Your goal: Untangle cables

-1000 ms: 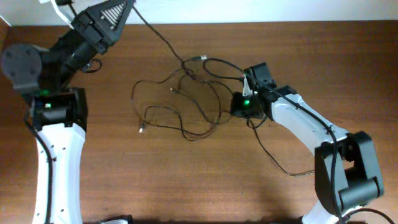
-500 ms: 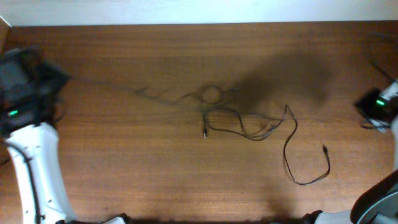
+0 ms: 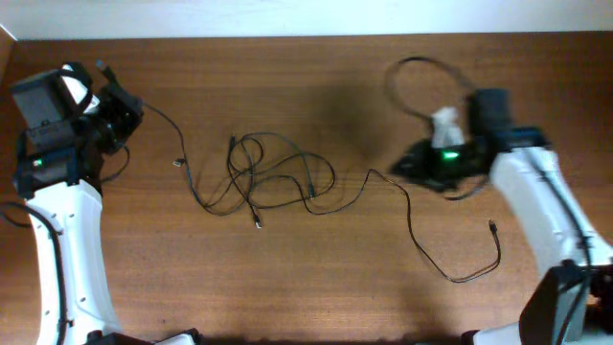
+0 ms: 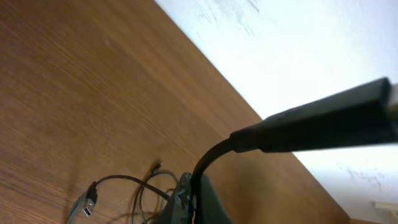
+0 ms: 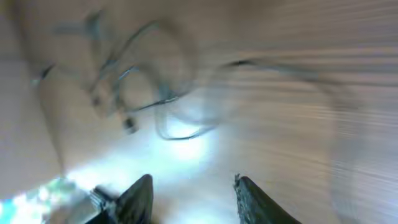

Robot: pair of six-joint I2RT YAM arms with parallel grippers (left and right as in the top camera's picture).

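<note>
black cables [image 3: 278, 177] in a tangle; right end effector [image 5: 193, 183] released, left end effector [image 3: 123, 113] unclear

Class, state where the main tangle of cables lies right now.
Overhead, the tangle of cables lies on the table slightly left of centre, between the left arm and right arm.

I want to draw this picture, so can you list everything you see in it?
Table: one, brown wood, under everything.
Cables: a few, thin black, tangled mid-table; exact count unclear. One strand trails right to a plug.
Wall: one, white, behind the table.
Left arm: one, white and black, left edge.
Right arm: one, white and black, right side.
Left pincer: one, black, far left; open or shut unclear.
Right pincer: one, dark, fingers apart, over the table.
</note>
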